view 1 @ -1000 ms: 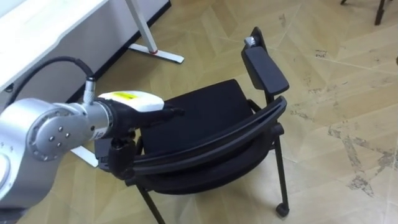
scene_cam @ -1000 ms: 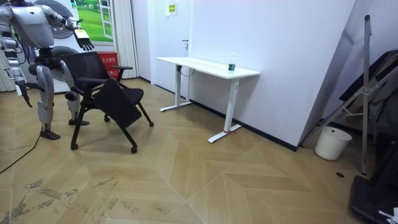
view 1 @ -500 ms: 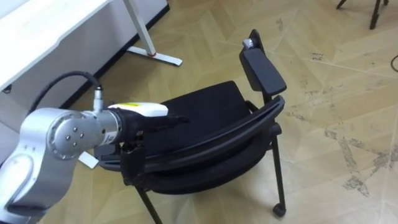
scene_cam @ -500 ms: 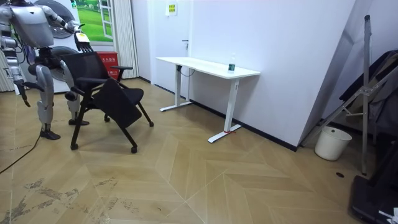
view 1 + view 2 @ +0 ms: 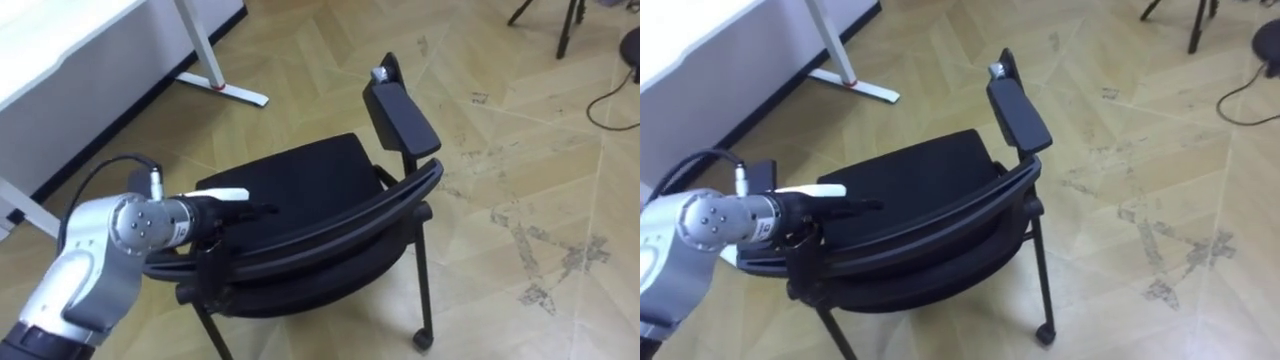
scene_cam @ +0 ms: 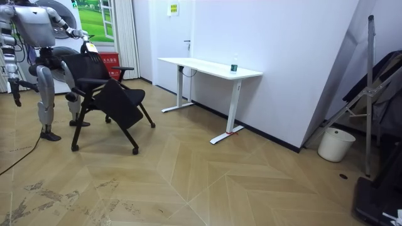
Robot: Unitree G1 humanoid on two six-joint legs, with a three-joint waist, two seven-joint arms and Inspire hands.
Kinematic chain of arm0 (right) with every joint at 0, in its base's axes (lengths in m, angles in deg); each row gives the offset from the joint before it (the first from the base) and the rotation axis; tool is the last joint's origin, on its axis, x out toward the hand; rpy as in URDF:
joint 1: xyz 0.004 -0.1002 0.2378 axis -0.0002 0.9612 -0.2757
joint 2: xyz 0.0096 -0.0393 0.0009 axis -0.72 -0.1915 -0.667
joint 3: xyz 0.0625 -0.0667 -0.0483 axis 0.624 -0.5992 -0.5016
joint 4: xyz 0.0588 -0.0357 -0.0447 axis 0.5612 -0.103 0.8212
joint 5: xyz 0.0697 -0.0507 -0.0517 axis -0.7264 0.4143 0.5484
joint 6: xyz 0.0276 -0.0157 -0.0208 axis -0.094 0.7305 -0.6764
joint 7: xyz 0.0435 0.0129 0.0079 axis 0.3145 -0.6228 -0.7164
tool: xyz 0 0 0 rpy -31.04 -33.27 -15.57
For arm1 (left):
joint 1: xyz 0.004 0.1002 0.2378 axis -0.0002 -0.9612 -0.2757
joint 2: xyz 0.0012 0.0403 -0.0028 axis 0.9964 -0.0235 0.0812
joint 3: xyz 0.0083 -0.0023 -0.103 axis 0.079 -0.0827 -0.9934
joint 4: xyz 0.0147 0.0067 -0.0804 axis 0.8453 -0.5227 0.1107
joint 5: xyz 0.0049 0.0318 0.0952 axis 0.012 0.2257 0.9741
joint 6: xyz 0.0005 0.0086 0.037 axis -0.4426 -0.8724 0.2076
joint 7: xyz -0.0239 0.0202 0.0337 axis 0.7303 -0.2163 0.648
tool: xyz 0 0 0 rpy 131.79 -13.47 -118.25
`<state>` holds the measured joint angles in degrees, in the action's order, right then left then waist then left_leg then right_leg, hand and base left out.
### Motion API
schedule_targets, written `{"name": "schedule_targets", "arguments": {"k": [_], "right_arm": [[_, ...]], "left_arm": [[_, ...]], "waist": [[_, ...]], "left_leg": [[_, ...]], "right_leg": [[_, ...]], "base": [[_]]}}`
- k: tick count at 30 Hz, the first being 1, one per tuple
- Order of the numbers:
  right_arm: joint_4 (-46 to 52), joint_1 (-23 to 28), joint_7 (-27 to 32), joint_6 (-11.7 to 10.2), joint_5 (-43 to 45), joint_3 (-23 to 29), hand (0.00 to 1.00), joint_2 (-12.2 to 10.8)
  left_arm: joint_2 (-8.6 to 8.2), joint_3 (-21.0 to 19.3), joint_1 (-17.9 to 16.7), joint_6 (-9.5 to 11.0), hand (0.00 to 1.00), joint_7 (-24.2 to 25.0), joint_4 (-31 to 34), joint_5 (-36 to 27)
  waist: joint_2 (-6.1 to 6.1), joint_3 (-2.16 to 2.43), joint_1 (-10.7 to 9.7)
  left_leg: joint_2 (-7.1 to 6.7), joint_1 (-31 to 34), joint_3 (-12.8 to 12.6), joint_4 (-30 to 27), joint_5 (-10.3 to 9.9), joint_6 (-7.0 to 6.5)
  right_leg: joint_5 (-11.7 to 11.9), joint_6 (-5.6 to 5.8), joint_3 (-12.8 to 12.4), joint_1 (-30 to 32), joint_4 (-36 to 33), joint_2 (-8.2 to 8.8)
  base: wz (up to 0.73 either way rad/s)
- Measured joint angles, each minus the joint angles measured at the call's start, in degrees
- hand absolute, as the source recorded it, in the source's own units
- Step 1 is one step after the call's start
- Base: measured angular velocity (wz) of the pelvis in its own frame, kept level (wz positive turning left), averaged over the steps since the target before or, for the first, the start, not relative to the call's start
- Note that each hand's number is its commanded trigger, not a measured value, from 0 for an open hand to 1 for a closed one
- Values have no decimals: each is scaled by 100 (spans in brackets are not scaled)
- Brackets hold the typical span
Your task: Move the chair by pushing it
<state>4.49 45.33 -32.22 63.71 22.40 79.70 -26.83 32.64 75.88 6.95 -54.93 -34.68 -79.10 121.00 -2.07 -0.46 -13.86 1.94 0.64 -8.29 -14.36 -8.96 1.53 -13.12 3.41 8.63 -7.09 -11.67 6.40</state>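
Observation:
A black chair (image 5: 300, 190) on small wheels stands just in front of me, its curved backrest rim (image 5: 330, 235) nearest to me and its right armrest (image 5: 400, 110) sticking up at the far side. My left hand (image 5: 215, 200) lies flat at the chair's left side, at the left end of the backrest's top, with its fingers (image 5: 255, 208) straight and pointing across the seat. In the room view I stand behind the chair (image 6: 103, 88), left arm held out to the top of its back. My right hand (image 6: 14, 99) hangs by my side at the room view's left.
A white desk (image 5: 60, 40) with a T-shaped foot (image 5: 225, 90) stands to my left, by the wall (image 6: 210, 68). Dark stand legs (image 5: 560, 20) and a cable (image 5: 610, 100) lie at the far right. A white bucket (image 6: 333, 144) sits further along the wall. Open parquet lies ahead.
My left hand has come down from above the chair to the left end of its back. The right arm has moved a little. The chair stays in place in the room view.

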Motion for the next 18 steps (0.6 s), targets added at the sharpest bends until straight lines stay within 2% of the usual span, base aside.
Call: {"name": "schedule_targets", "arguments": {"k": [2,3,4,5,6,10,15,18], "right_arm": [[17,-17,136,37,-14,-3,0,-10],[18,-19,153,38,-20,-2,0,-19],[20,-15,154,46,-9,-7,0,-40],[20,-13,155,51,3,-7,0,-58],[20,-13,155,51,-3,-9,0,-64],[20,-10,197,53,-16,-9,0,-69],[64,-20,203,141,-15,-17,0,-70],[76,-18,203,171,-16,-16,0,-70]], "left_arm": [[-35,-39,-24,45,2,-181,-188,-64],[-42,-39,-24,48,10,-221,-242,-67],[-65,-43,-24,48,58,-335,-341,-100],[-98,-46,-25,47,91,-447,-407,-108],[-110,-46,-25,47,100,-500,-433,-108],[-166,-46,-42,48,100,-652,-485,-135],[-167,-44,-57,50,100,-708,-493,-311],[-172,-44,-152,126,100,-958,-457,-309]], "waist": [[11,0,1],[5,4,-5],[1,5,-6],[-1,4,-1],[-2,4,-3],[-4,1,-3],[-98,-17,19],[-128,-16,30]], "left_leg": [[5,-31,-28,-8,0,-1],[5,-38,-28,-11,0,-1],[5,-59,-28,-12,1,-3],[5,-71,-27,-12,4,-8],[5,-71,-27,-14,7,-12],[4,-67,-41,-41,11,-20],[4,-9,-45,-112,-17,-63],[-1,-8,-49,-124,-23,-71]], "right_leg": [[1,0,-54,-17,-17,0],[1,0,-65,-24,-19,0],[-1,2,-82,-25,-7,0],[-6,5,-100,-27,-5,-2],[-6,6,-104,-26,-5,-3],[6,21,-136,-22,-7,-2],[22,37,-139,2,-7,1],[24,41,-145,-1,-8,6]], "base": [[-7],[-4],[-4],[-5],[-3],[0],[0],[0]]}}
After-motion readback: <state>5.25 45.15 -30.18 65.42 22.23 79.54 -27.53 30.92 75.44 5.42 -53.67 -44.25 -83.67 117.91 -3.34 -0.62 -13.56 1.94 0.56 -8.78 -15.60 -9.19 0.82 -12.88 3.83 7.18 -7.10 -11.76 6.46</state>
